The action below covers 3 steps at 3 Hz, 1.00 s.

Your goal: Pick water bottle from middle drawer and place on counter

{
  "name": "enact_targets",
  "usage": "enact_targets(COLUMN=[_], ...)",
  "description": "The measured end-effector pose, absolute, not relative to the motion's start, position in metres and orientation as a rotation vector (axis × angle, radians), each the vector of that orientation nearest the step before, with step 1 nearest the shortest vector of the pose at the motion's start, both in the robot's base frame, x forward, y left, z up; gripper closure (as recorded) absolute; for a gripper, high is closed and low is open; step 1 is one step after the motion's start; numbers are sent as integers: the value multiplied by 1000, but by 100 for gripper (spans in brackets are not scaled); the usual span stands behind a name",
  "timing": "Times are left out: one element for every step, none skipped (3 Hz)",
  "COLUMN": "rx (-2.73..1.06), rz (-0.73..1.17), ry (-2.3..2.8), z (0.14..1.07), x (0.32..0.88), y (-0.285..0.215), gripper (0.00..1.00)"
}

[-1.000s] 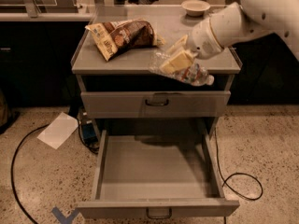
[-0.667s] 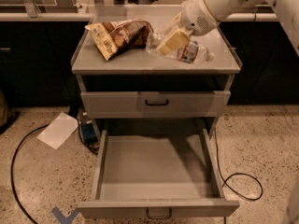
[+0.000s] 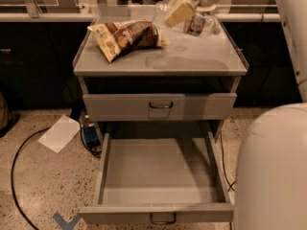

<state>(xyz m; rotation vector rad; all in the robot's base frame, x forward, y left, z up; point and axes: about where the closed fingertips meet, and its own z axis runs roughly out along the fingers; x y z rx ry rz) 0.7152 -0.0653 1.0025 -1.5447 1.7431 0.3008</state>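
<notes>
Over the far right of the counter (image 3: 206, 63), your gripper (image 3: 181, 12) is clamped on the water bottle (image 3: 199, 24). It hangs crosswise, long axis left-right, seemingly clear of the top (shadow beneath). Set-down lies straight below, right of the snack bag (image 3: 127, 37).

Nothing legible anywhere. On the water bottle (image 3: 201, 24), only a red-and-white label band, with lettering too small to make out. On the snack bag (image 3: 125, 36), brown and cream print patches, no word readable. On the floor at the lower left, a blue tape mark (image 3: 66, 221) shaped like a cross or arrow, cut off by the edge. No marking on the pale sheet of paper (image 3: 59, 133) lying on the floor. Bottle clasped in the end effector (image 3: 178, 12) at the rear of the counter (image 3: 192, 61), right of the bag.
</notes>
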Motion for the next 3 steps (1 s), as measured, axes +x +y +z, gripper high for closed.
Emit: enact_targets(rx=[-1411,-1344,-1330], rz=[216,192,220], ry=[1772,1804,1848], z=[997,982,950], x=[772,797,810], y=[-90,-103,-109], gripper=[100,100,100])
